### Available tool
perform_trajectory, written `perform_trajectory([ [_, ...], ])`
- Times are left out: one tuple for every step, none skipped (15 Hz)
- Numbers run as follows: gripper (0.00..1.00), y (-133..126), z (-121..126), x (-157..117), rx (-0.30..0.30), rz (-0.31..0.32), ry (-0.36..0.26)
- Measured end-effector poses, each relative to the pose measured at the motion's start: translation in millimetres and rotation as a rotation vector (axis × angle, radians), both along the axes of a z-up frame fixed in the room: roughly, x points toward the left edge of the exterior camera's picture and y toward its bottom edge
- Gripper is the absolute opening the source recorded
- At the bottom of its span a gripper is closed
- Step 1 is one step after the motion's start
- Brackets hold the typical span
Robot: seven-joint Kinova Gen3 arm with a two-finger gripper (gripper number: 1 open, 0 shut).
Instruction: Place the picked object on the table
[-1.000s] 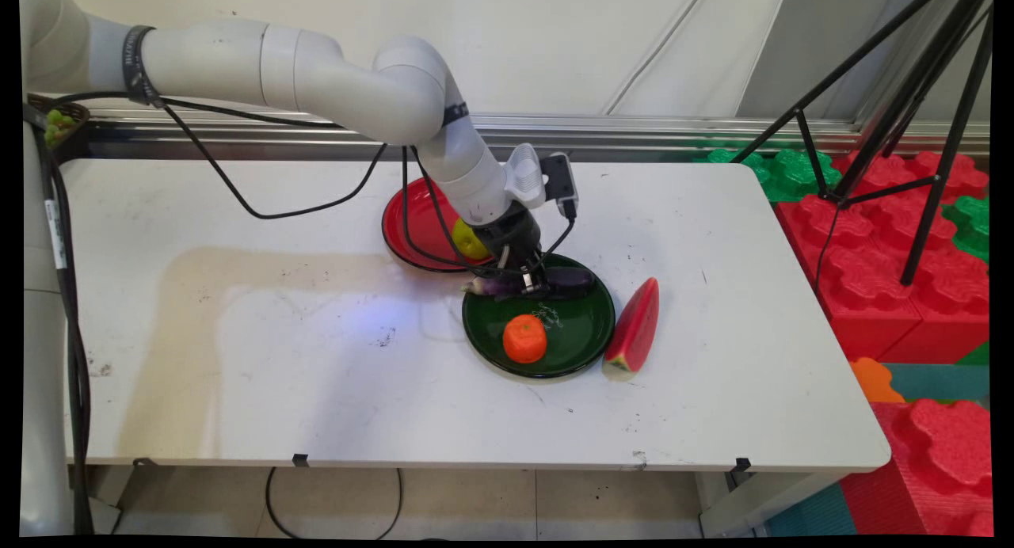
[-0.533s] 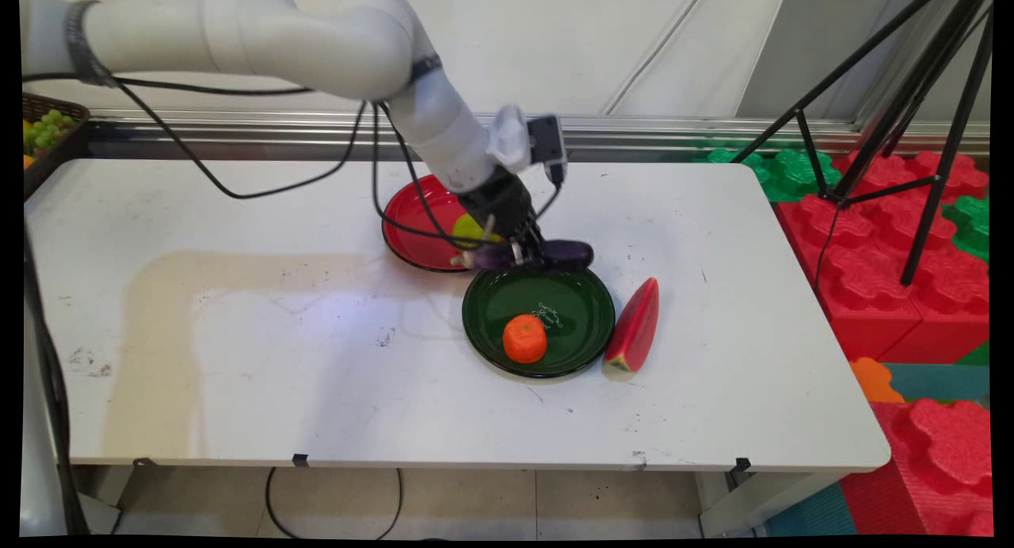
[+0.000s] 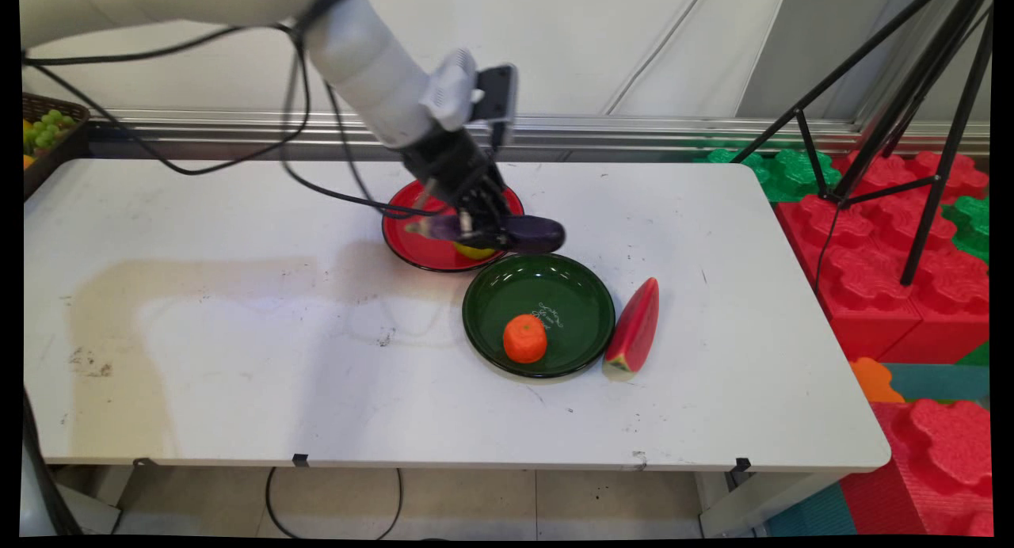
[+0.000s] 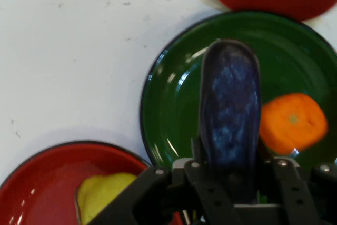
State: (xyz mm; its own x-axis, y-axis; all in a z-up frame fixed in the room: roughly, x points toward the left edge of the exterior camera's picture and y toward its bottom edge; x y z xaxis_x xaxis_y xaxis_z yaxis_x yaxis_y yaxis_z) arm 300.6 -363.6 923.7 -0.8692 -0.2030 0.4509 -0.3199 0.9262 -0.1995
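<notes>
Main view: the hand (image 3: 475, 225) is seen raised above the desk (image 3: 238, 334), closed on an eggplant (image 3: 507, 233) that is gripped near its middle. The eggplant is held clear of every surface, roughly level, its long axis running left to right in this view, the stem end toward the left and the rounded end toward the right. It is placed over the near edge of the red plate (image 3: 412, 239), just above the gap between that plate and the green plate (image 3: 554, 294). A yellow fruit (image 3: 473, 252) is seen in the red plate, directly below the hand.

In the hand view, the eggplant (image 4: 229, 109) is shown projecting straight out beyond the fingers, its rounded end lying over the green plate (image 4: 174, 104). The orange (image 4: 291, 121) is seen in that plate, beside the eggplant's tip. The red plate (image 4: 47, 183) with the yellow fruit (image 4: 102, 193) lies to the hand's other side. A watermelon slice (image 3: 634, 330) is noted on the desk, against the green plate's right rim.
</notes>
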Motion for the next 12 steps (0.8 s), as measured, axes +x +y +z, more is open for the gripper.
perform_trajectory([
  [0.0,11,10,11,0.001,-0.029,-0.008],
  [0.0,20,17,21,0.005,-0.05,-0.015],
  [0.0,25,21,27,0.009,-0.061,-0.019],
  [0.0,37,27,40,0.018,-0.084,-0.028],
  [0.0,46,31,50,0.026,-0.1,-0.036],
  [0.0,52,32,56,0.032,-0.109,-0.038],
  [0.0,59,34,64,0.041,-0.122,-0.043],
  [0.0,67,35,73,0.05,-0.138,-0.049],
  [0.0,75,36,82,0.058,-0.152,-0.054],
  [0.0,81,35,88,0.064,-0.163,-0.06],
  [0.0,87,34,94,0.07,-0.175,-0.065],
  [0.0,90,33,97,0.074,-0.183,-0.069],
])
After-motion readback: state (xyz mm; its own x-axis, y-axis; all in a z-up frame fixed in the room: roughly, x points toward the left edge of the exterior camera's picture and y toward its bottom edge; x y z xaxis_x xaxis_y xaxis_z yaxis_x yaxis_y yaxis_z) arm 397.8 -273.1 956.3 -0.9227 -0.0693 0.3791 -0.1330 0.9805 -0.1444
